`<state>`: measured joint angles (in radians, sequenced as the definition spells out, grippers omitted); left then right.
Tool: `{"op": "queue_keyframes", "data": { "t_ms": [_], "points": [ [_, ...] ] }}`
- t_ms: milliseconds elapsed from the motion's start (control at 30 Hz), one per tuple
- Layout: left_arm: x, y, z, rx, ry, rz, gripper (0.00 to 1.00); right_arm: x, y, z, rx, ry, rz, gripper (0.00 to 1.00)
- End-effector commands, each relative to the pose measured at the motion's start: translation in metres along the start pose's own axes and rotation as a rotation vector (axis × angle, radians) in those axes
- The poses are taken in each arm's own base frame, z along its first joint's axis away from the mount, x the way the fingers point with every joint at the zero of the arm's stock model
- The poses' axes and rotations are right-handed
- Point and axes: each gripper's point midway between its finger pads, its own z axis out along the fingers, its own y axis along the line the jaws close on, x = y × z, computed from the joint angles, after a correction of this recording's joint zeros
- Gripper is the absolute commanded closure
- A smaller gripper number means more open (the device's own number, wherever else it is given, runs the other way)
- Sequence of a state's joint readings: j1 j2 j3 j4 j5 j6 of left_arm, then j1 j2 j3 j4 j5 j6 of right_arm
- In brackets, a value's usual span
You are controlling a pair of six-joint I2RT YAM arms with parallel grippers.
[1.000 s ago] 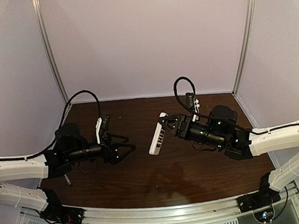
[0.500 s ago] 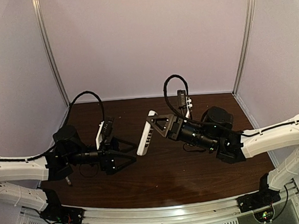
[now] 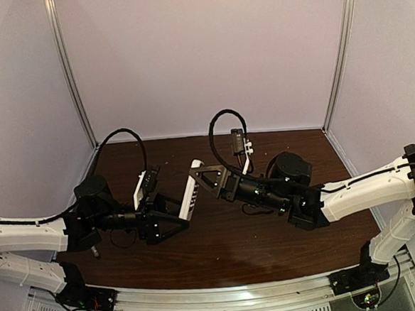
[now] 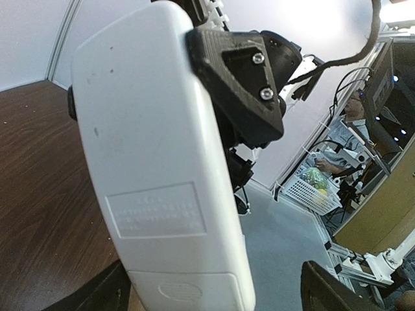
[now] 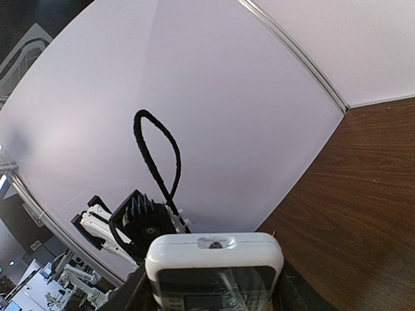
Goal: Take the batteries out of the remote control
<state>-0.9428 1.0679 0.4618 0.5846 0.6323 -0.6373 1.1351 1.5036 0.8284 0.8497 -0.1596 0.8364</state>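
The remote control (image 3: 191,190) is a slim white handset held above the table, with my right gripper (image 3: 196,182) shut on its upper half. In the right wrist view its grey display end (image 5: 214,265) sits between my fingers (image 5: 126,295). My left gripper (image 3: 177,214) stands open around the lower end of the remote control. The left wrist view shows its plain white back (image 4: 162,181) with the cover closed, and a gap to my right finger (image 4: 327,291). The batteries are hidden.
The brown table (image 3: 271,243) is boxed in by pale walls at the back and both sides. A small thin pale object (image 3: 94,252) lies on the table beside the left arm. A metal rail (image 3: 224,296) runs along the near edge.
My right arm has carried the remote control leftward, from mid-table to between the left gripper's fingers. The left gripper has shifted slightly and stays open.
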Motion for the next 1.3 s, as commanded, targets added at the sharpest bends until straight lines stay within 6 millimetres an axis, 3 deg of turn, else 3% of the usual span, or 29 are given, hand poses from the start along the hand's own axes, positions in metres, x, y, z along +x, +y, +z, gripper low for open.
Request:
{"op": "queue_keyframes", "data": {
  "t_ms": [0, 233, 600, 767, 933, 1067, 1267],
  "points": [
    [0.0, -0.004, 0.0, 0.02, -0.017, 0.015, 0.11, -0.006, 0.025, 0.006, -0.096, -0.021, -0.009, 0.71],
    [0.0, -0.005, 0.0, 0.025, -0.019, 0.015, 0.33, 0.0, 0.03, 0.008, -0.135, -0.009, -0.009, 0.71],
    [-0.001, -0.005, -0.001, 0.026, -0.021, 0.021, 0.57, 0.006, 0.029, 0.004, -0.139, 0.004, -0.028, 0.7],
    [0.0, -0.003, 0.0, 0.019, -0.017, 0.023, 0.7, 0.008, 0.024, -0.002, -0.105, 0.017, -0.055, 0.48],
    [0.0, 0.003, 0.001, -0.019, -0.004, 0.035, 0.75, 0.014, -0.008, -0.012, 0.095, 0.074, -0.054, 0.21],
    [0.002, 0.02, 0.003, -0.101, 0.009, 0.051, 0.76, 0.021, -0.032, -0.032, 0.269, 0.145, -0.062, 0.01],
    [0.01, 0.04, 0.011, -0.173, 0.053, 0.071, 0.8, 0.026, -0.053, -0.069, 0.493, 0.277, -0.085, 0.0]
  ]
}}
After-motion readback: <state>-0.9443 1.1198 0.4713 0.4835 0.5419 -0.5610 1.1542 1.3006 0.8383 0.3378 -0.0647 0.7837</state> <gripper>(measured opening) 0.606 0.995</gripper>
